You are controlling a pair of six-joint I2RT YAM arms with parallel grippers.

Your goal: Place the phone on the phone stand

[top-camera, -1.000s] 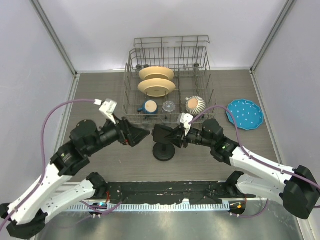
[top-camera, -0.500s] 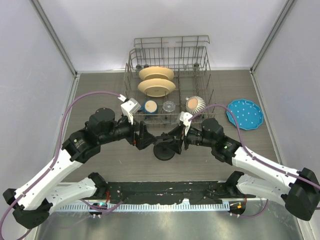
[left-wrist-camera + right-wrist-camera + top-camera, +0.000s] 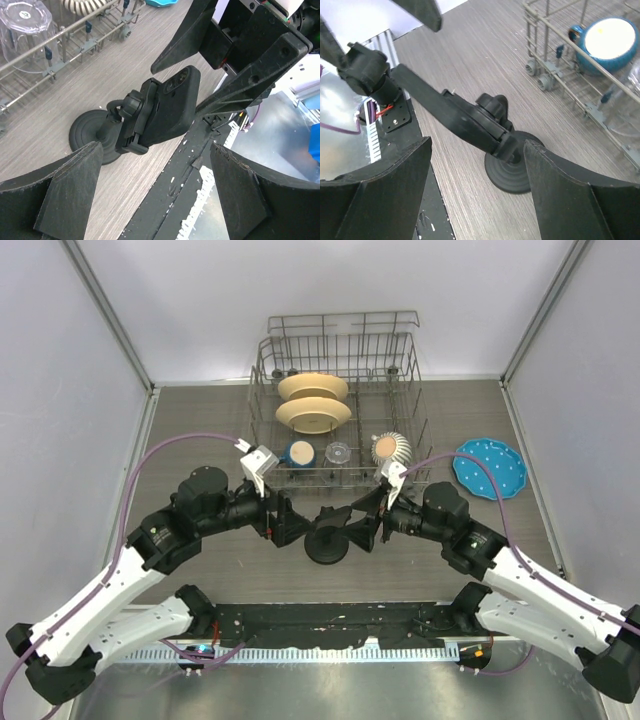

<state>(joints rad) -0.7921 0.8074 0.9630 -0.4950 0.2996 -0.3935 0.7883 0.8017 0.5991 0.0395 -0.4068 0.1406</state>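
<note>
Phone [image 3: 170, 107]: thin black slab with rounded corners, held tilted in the clamp head of the phone stand [image 3: 92, 135], above the grey wood-grain table [image 3: 470, 40]. Stand: black, with a round domed disc base, thin stem and ball joint. Left gripper [image 3: 155, 150]: matt black wedge fingers with rough edges, spread wide and empty. Right gripper [image 3: 477, 142]: the same make, fingers wide apart on either side of the phone; contact cannot be told. The left wrist view shows the phone's broad back with its lens cluster, while the right wrist view shows it edge-on. The top view shows the wire dish rack [image 3: 340, 350] and the speckled blue plate [image 3: 491, 467].
</note>
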